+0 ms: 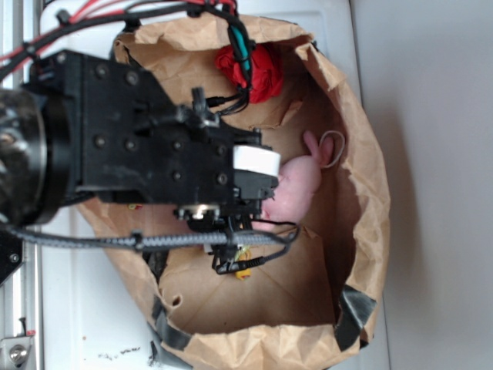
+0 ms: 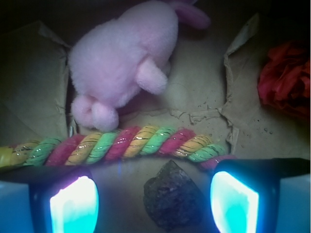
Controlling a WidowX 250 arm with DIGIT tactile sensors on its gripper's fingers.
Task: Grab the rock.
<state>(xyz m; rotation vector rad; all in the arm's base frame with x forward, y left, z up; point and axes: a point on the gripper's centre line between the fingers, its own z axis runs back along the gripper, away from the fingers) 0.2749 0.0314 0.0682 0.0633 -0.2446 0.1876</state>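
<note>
Standing upright on a white counter (image 1: 431,154), a brown paper bag (image 1: 362,193) takes up most of the exterior view, its open mouth rimmed with crumpled, folded-back paper and patched with dark tape at one corner. The black robot arm (image 1: 115,139) reaches in over the bag, trailing red and black cables, and hides much of the bag's floor. Inside, a pink plush bunny (image 2: 121,63) lies on the paper, its ears pointing toward the bag's far wall. A red crumpled paper ball (image 2: 286,80) sits apart from the bunny, off to the side past a torn flap in the wrist view. A twisted rope cane (image 2: 121,143) in red, yellow and green stripes stretches across the wrist view, just below the bunny's feet. The tool (image 2: 154,201) stands with its two glowing pads (image 2: 73,206) wide apart, low over the bag's floor. The rock (image 2: 172,199), dark, rough and speckled, rests on the paper between the pads, touching neither, and lies just beside the rope on the camera's side.
</note>
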